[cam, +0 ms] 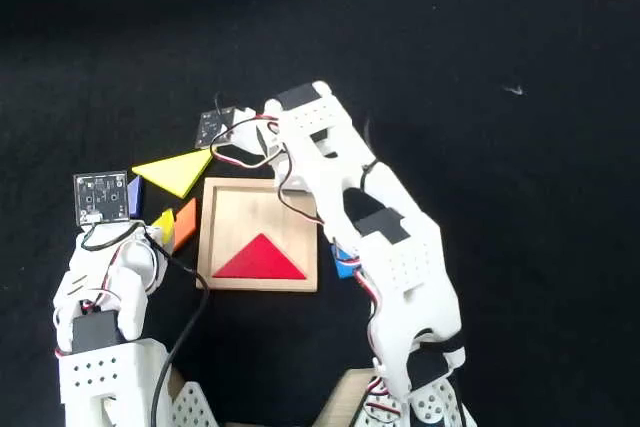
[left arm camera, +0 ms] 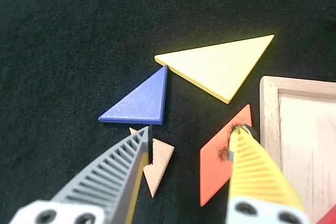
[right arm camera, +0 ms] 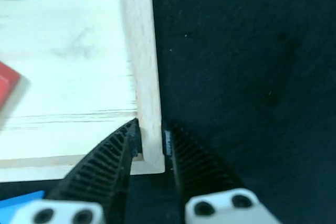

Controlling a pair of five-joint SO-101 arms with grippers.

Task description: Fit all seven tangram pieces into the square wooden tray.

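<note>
Pinching the rim of the wooden tray [right arm camera: 143,51] by one corner, the right gripper [right arm camera: 152,140] grasps it; the left gripper [left arm camera: 191,132] hangs released over the orange piece [left arm camera: 212,166].

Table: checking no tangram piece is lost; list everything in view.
square wooden tray: one, pale, mid-table
red wooden triangle: one, red, inside tray
large yellow wooden triangle: one, yellow, off tray's corner
blue wooden triangle: one, blue, beside yellow triangle
orange wooden piece: one, orange, beside tray's rim
small unpainted wooden triangle: one, bare, beside orange piece
part-hidden blue wooden piece: one, blue, tray's opposite side
black cloth: one, black, covering table
left claw: one, grey-yellow, open
right claw: one, black, shut on tray's rim
</note>
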